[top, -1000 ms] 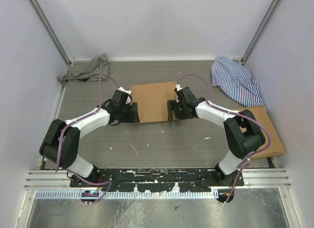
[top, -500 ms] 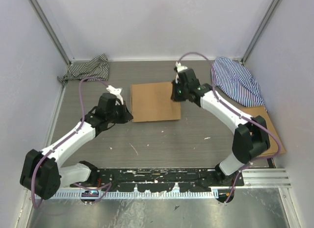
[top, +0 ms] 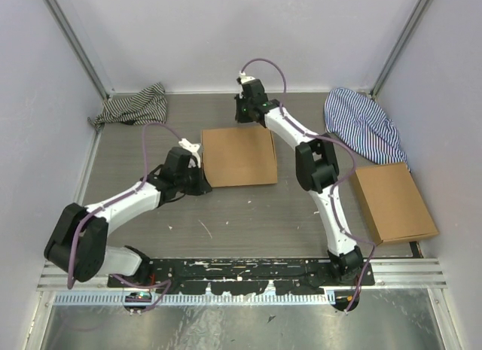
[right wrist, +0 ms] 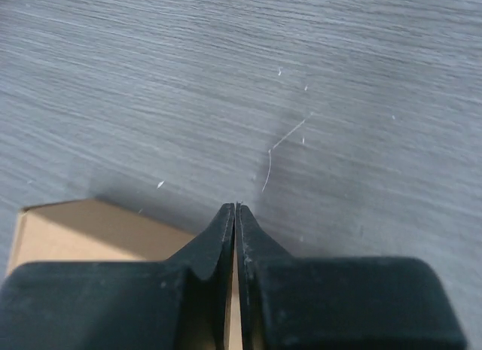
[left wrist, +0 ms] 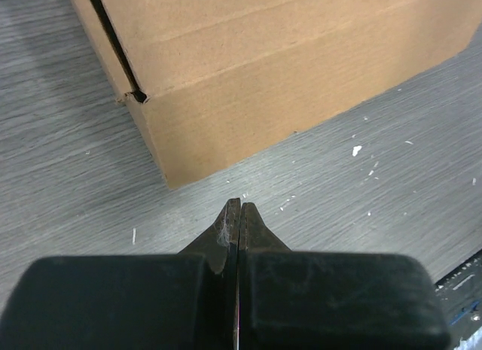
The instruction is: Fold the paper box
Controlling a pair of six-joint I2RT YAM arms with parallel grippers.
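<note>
Cloth with dark stripes (top: 132, 105) lies bunched in the far left corner of the grey worktop (top: 248, 214). Nearer and to its right, the left arm reaches low across the surface, and the left pincer (top: 199, 183) points at the near left corner of the paper box (top: 239, 156). In the left wrist view its two fingers are pressed flat together with nothing between them, the tips just short of that corner and apart from it. A dark slit runs along the box's left side there.

The paper box sits folded up as a shallow brown rectangle in the middle of the worktop, its top face closed and flat.

Beyond its far edge the right arm stretches out long, with the right pincer (top: 242, 117) past the box's far side. The right wrist view shows its fingers likewise closed on nothing, the tips over bare worktop and a corner of the box low to their left. They do not touch the surface.

Farther right lies a blue striped cloth (top: 363, 124), and nearer than it a flat cardboard rectangle (top: 393, 202) by the right wall.
</note>
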